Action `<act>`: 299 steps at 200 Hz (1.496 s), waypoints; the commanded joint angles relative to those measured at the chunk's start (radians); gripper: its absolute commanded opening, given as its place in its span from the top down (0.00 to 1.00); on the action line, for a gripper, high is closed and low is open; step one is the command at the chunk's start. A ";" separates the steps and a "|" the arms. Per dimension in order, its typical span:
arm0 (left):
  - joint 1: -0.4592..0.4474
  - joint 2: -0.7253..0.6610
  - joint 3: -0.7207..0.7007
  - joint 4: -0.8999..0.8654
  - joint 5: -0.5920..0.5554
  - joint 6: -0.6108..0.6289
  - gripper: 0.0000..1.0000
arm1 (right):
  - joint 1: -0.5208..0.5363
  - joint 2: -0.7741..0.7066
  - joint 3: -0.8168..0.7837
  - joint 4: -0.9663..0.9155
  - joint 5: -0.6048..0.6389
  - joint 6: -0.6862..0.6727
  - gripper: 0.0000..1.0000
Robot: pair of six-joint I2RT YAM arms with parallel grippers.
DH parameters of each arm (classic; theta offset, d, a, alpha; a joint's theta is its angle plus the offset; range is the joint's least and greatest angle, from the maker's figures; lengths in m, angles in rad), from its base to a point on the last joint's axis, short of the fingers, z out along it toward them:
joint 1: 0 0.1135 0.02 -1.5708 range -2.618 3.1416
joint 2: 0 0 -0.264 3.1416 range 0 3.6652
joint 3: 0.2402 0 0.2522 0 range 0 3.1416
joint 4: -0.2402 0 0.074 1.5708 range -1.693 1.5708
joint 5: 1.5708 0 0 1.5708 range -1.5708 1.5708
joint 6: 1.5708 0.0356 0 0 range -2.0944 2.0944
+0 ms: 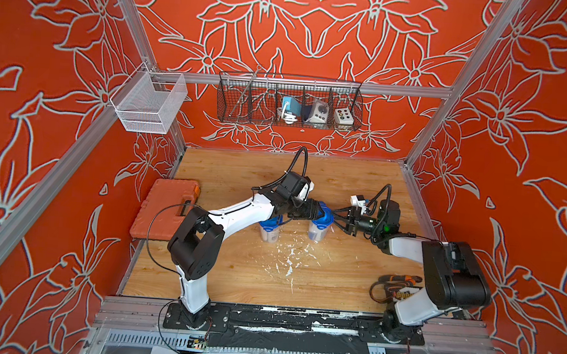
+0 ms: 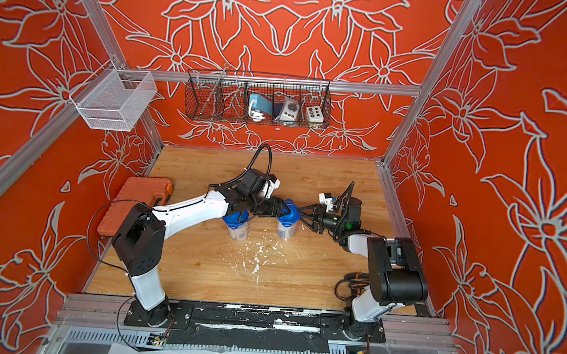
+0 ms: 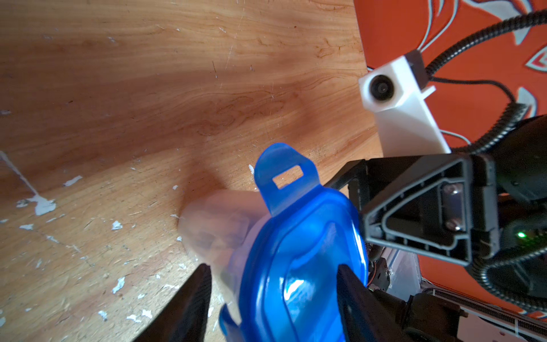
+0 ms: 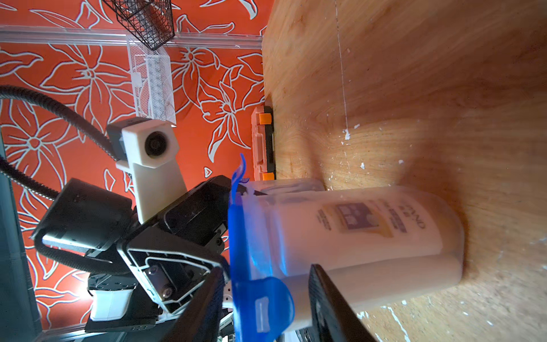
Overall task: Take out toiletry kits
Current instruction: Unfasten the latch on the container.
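Far left you've got the orange tool case (image 1: 167,210) lying flat at the edge of the worktop (image 1: 241,168). Next over is the left tub (image 1: 265,222), upright with its blue lid on, and pale bits of one toiletry kit (image 1: 269,235) show through the clear wall. I can't make out which pieces.

Your left arm reaches right across it. The left fingers (image 3: 189,305) sit spread either side of the blue lid (image 3: 307,231) of the right tub (image 1: 318,231), open, with a gap on one side. That tub's upright too, and the other toiletry kit (image 4: 355,231) is inside it, a white labelled bottle pressed against the wall.

The right fingers (image 4: 331,308) come in from the far side, apart as well. They straddle the lid's clip flap (image 4: 263,302) and grip nothing.
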 commanded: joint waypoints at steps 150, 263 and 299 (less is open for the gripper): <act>-0.037 0.041 -0.181 -0.151 -0.250 -0.019 0.45 | -0.027 0.044 -0.081 0.323 -0.061 0.200 0.59; -0.047 0.052 -0.193 -0.160 -0.269 -0.019 0.48 | -0.028 0.040 -0.091 0.398 -0.068 0.280 0.66; -0.054 0.053 -0.214 -0.163 -0.307 -0.012 0.50 | -0.062 -0.005 -0.096 0.323 -0.062 0.249 0.76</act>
